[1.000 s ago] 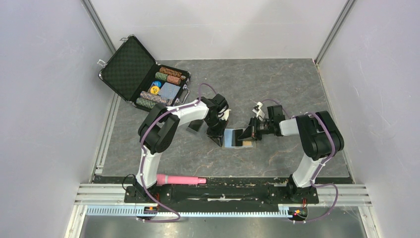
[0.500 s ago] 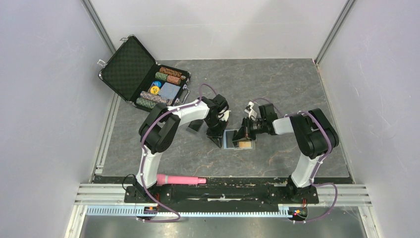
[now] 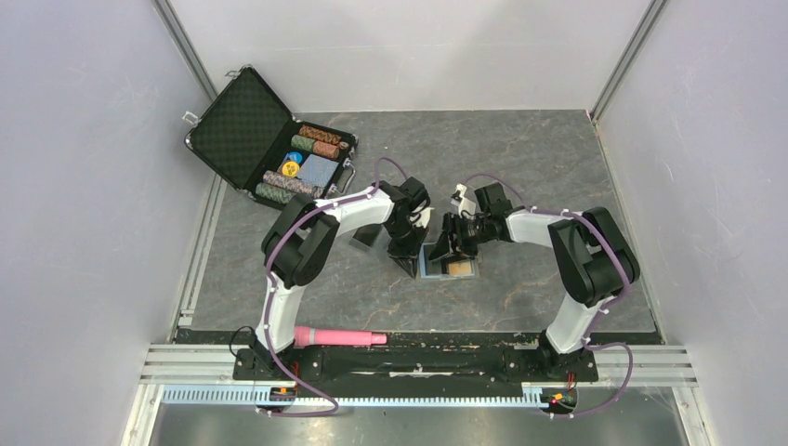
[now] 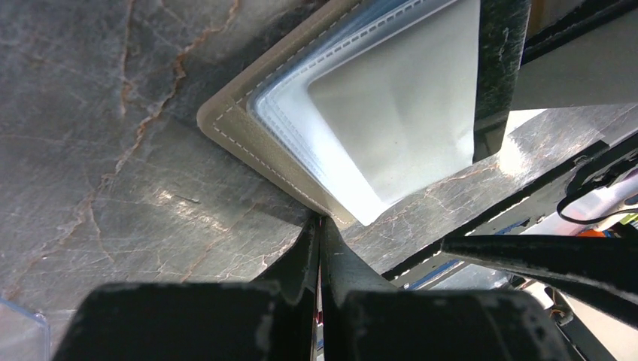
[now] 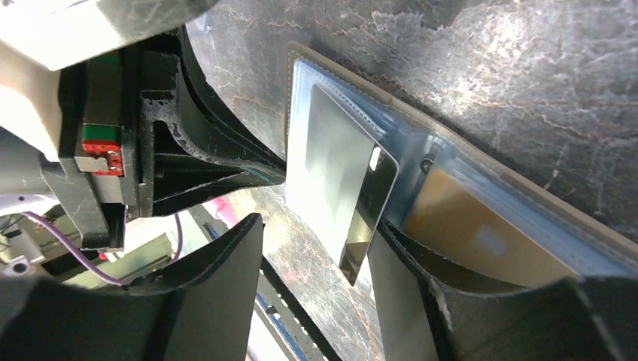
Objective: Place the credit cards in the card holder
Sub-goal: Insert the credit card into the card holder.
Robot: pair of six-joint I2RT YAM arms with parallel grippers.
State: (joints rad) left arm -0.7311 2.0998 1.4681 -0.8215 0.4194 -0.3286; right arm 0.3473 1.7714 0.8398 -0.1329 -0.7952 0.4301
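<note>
The card holder [image 3: 435,270] lies open on the table, light blue inside [image 5: 444,154]. A glossy black credit card [image 5: 342,188] stands partly pushed into its left pocket. An orange-gold card [image 5: 481,237] sits in the right pocket. My right gripper [image 5: 316,233] is open over the holder, the black card's free corner between its fingers and resting against the right one. My left gripper [image 4: 320,223] is shut, its tips touching the holder's taupe edge [image 4: 248,139]. In the top view both grippers meet over the holder, left gripper [image 3: 409,258] and right gripper [image 3: 446,243].
A black case of poker chips [image 3: 269,149] stands open at the back left. A small flat dark rectangle [image 3: 364,238] lies just left of my left gripper. A pink cylinder [image 3: 339,336] rests on the near rail. Grey walls close in both sides.
My right gripper has slid left over the holder and opened, letting go of the black card, which stays in the pocket. The left gripper has not moved.
</note>
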